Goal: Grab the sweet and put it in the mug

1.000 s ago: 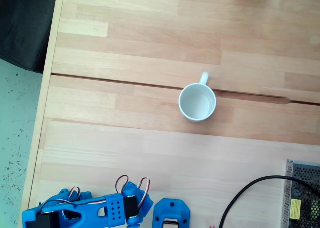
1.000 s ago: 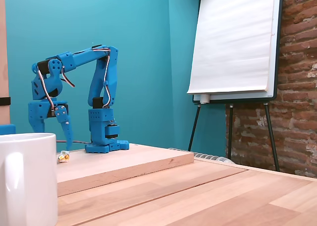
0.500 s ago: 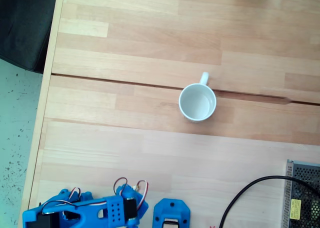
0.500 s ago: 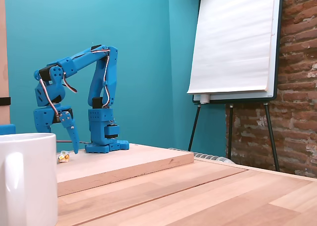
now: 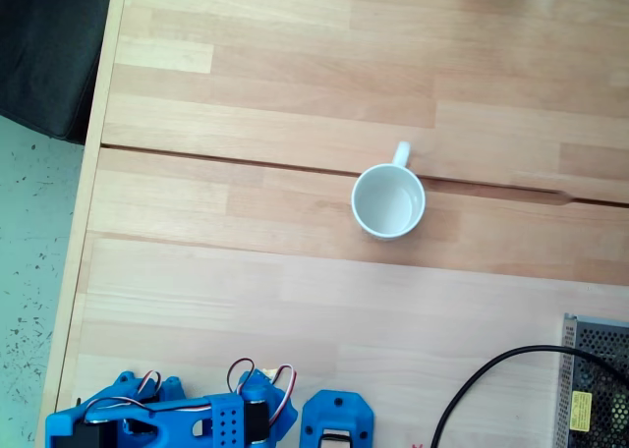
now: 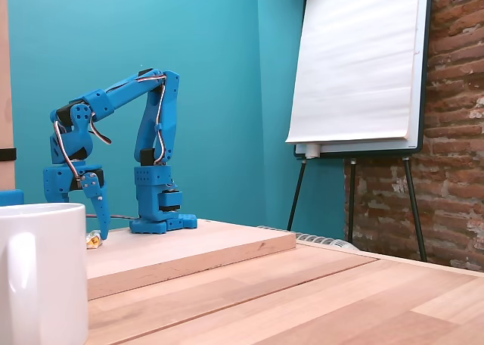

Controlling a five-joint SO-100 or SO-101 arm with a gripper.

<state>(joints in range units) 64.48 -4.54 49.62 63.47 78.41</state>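
Sweet (image 6: 94, 241) lies on the raised surface (image 6: 197, 247) at lower left, just beside the claw (image 6: 99, 225) tip; its spread cannot be told. Straddle the wrapper squarely before closing. Mug (image 5: 389, 201) waits mid-frame.

text: none legible | yellow label (image 5: 581, 410) on metal box (image 5: 596, 369): print too small, perhaps a warning sticker | flipchart (image 6: 355, 61): blank
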